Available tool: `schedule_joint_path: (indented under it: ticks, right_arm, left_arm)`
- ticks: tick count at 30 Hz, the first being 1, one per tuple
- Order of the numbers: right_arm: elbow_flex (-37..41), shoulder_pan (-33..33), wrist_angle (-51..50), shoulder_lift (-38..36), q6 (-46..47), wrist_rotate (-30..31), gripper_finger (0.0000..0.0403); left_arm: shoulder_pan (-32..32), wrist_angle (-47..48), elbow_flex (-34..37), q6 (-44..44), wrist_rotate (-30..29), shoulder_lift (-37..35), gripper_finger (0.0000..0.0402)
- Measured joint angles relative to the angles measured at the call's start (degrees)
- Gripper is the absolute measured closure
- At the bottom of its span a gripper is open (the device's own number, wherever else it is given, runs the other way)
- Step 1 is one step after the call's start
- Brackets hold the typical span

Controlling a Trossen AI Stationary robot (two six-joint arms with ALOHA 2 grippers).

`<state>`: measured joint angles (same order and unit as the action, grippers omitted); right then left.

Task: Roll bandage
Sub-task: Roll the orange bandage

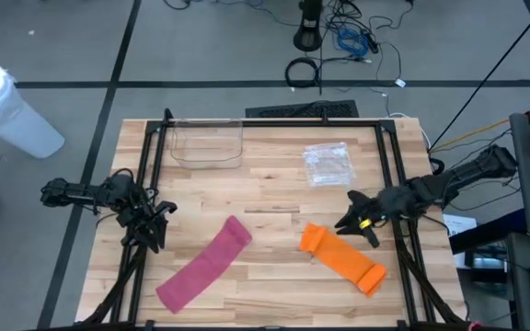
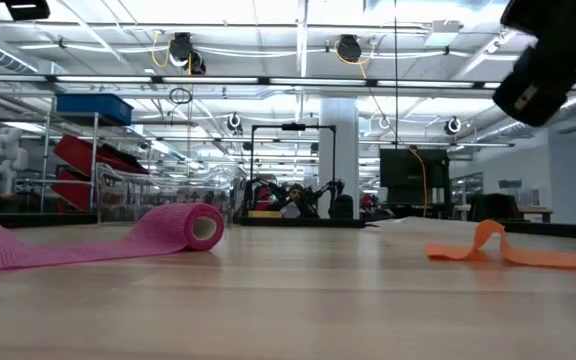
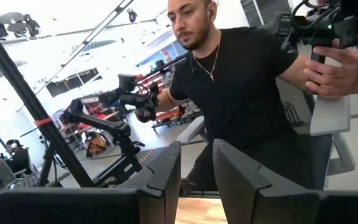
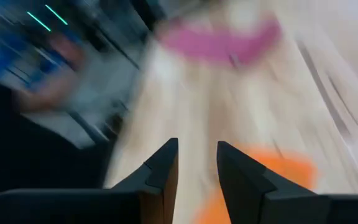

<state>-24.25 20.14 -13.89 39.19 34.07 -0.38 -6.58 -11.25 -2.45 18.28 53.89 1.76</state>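
A pink bandage [image 1: 205, 265] lies on the wooden table left of the middle, its far end wound into a small roll [image 2: 194, 225] and the rest stretched flat toward the near left. An orange bandage [image 1: 341, 259] lies flat at the right, its far end humped up [image 2: 486, 236]. My right gripper [image 1: 350, 221] hovers part open well above the orange bandage [image 4: 272, 168], touching nothing. My left gripper [image 1: 159, 221] waits part open at the left frame rail, raised off the table, with nothing between its fingers [image 3: 166, 168].
A clear plastic box [image 1: 208, 142] and a clear plastic bag [image 1: 328, 164] sit on the far half of the table. Black frame rails [image 1: 396, 184] run along both sides and the far edge. A person [image 3: 247, 93] sits beyond the table in the left wrist view.
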Motion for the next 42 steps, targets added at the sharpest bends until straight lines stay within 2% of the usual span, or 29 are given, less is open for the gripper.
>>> schedule_joint_path:
  ticks: [3, 5, 10, 15, 18, 21, 25, 31, 36, 39, 42]
  right_arm:
    - [-5.34, 2.19, -11.08, 5.81, 3.01, 1.50, 0.0305]
    - [-8.71, 3.63, -16.45, 9.04, 5.48, 1.12, 0.0305]
    - [-16.08, 8.05, -29.01, 14.53, 13.81, -6.57, 0.0305]
    - [-17.49, 14.94, -36.73, 17.89, 24.00, -12.43, 0.0305]
    - [-17.49, 19.91, -38.28, 19.51, 29.73, -13.38, 0.0305]
    - [-17.49, 24.72, -36.27, 20.04, 32.43, -10.30, 0.0305]
    - [-17.53, 31.17, -33.72, 21.67, 33.80, -4.35, 0.0304]
    - [-17.53, 37.87, -32.91, 28.68, 34.19, -4.44, 0.0304]
    - [-17.53, 38.89, -26.15, 34.49, 27.70, -4.39, 0.0304]
    - [-17.53, 38.87, -26.47, 37.30, 22.75, -5.42, 0.0297]
    - [-17.80, 38.91, -28.68, 39.02, 19.85, -6.22, 0.0273]
  left_arm:
    - [-0.11, -0.43, -0.01, -0.12, -0.96, 0.00, 0.0301]
    - [-0.32, -0.44, -0.01, -2.25, -5.27, 0.00, 0.0301]
    - [-0.30, -0.34, -0.01, -9.98, -25.58, 0.00, 0.0301]
    - [-0.30, -0.37, -0.01, -13.35, -46.87, 0.00, 0.0301]
    - [-0.30, -0.35, -0.01, -16.11, -57.15, 0.00, 0.0301]
    - [-0.30, -0.26, -0.01, -27.29, -64.41, 0.00, 0.0301]
    - [-0.30, 0.21, 0.00, -31.00, -69.50, 0.00, 0.0301]
    - [-0.28, 0.00, -0.01, -22.25, -70.01, 0.00, 0.0301]
    - [-0.25, 0.32, 0.01, -21.83, -70.14, 0.33, 0.0301]
    - [-0.25, 0.42, -0.01, -19.16, -70.48, 1.74, 0.0301]
    - [-0.25, 0.51, -0.01, -19.21, -74.96, 4.28, 0.0301]
